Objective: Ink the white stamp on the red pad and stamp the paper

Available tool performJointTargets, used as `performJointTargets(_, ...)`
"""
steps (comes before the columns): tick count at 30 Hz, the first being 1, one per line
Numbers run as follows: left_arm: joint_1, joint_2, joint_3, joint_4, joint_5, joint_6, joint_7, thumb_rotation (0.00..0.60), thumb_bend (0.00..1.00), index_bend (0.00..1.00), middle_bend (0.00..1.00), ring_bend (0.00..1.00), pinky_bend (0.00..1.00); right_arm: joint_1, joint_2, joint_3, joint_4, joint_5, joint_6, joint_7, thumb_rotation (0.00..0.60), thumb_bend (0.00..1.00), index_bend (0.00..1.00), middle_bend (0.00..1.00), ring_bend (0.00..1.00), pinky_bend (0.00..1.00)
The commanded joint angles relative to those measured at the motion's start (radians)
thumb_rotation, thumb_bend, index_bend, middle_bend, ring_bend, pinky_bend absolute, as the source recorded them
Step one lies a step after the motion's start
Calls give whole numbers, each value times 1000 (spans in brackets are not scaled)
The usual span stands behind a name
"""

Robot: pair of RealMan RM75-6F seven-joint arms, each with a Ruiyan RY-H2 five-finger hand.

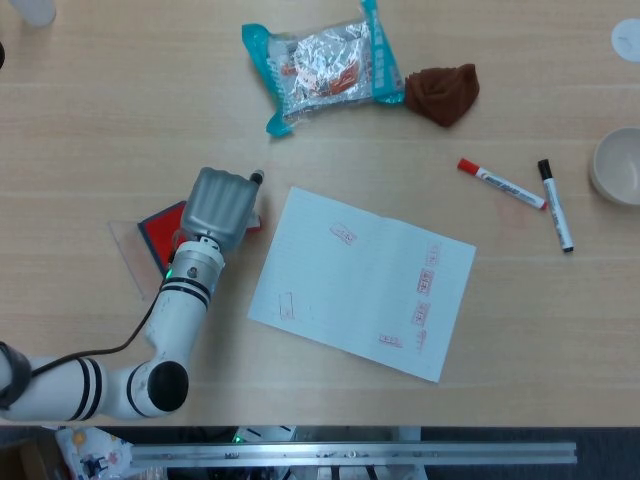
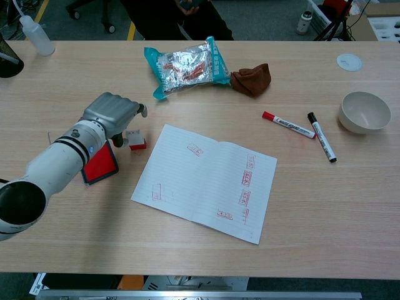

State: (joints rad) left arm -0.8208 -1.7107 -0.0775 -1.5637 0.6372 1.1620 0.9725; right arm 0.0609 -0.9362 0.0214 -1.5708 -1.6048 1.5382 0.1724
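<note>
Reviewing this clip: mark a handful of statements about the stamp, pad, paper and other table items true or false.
1. The paper already carries red stamp marks. True.
2. The white stamp rests on the paper. False: it sits on the table between the red pad and the paper.
3. Only the left hand is in view. True.
4. The bowl sits left of the pad. False: it is at the far right, beyond the two markers.
5. The foil packet lies beside a brown cloth. True.
</note>
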Motion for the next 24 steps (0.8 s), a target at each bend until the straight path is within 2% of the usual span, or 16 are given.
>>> performJointTargets(1,0,-3,-1,2,-4,1,1,600,257,234,1000,1000,1000,-1,0,0,2,1,1,2,600,201,245,365,287,318)
performJointTargets(12,-18,-18,-23,29,-15,-6,11,600,257,235,1000,1000,1000,-5,-2,2,6,7,2,4,600,201,245,365,287,318)
performJointTargets(17,-18,-4,-30,4,-26,3,15,600,258,242,1000,1000,1000,-7,-2,3,7,5,5,6,600,201,245,365,287,318)
performJointTargets(24,-17,7,-23,-60,-17,38,32,600,257,339,1000,1000,1000,-4,-6,3,14,-2,3,15,600,201,245,365,287,318)
